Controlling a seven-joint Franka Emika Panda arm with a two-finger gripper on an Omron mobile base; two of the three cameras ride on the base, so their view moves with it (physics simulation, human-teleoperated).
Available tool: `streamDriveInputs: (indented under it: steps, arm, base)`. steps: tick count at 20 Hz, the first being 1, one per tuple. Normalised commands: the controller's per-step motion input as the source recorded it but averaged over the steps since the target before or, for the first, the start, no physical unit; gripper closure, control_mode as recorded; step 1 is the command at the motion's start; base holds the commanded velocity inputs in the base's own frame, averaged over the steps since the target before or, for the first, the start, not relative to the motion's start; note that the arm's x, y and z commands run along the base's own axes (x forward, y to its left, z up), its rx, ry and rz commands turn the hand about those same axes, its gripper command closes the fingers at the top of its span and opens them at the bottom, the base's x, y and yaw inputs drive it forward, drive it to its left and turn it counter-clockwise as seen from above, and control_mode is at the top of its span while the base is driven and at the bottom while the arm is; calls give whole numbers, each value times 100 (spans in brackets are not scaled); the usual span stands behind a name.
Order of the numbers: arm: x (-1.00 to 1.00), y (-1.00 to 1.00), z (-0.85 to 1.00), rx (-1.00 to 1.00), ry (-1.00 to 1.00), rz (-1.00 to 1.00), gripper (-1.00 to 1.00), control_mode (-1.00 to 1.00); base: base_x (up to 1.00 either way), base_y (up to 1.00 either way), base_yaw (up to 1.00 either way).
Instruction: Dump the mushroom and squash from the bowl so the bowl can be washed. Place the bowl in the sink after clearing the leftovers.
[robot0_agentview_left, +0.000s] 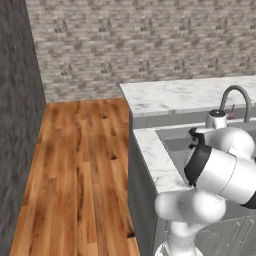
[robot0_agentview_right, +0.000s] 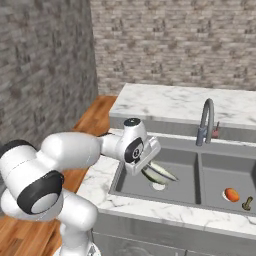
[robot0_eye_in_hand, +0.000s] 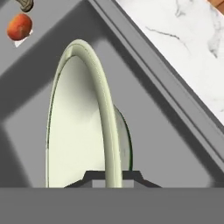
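Gripper pinching the bowl rim, low in the sink's left basin.
Letting go tilted could let it clatter or roll.

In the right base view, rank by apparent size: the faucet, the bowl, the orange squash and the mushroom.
1. Faucet
2. Bowl, held in the tool and seen at a slant, so it may be larger than it looks
3. Squash
4. Mushroom

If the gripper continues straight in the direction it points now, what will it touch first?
Most likely the floor of the sink's left basin. The gripper, shut on the bowl's rim, points down into that basin, near the drain. The bowl would probably touch before the fingers; the depth is unclear.
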Motion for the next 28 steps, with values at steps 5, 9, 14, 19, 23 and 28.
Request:
streamDriveInputs:
  steps: [5,9,14,19,23,28]
  arm:
    - [27,-12,-18,9,0,-14,100,-100]
    - [35,-16,-31,0,0,-14,100,-100]
    - [41,-37,-29,0,0,-15,100,-100]
    - [8,-48,-42,0,0,-20,100,-100]
    - [18,-23,-38,2,1,-15,100,-100]
    - [20,-3,-34,7,0,-11,100,-100]
  base:
    - [0,0,0]
    - [0,0,0]
    - [0,0,0]
    - [0,0,0]
    - [0,0,0]
    - [0,0,0]
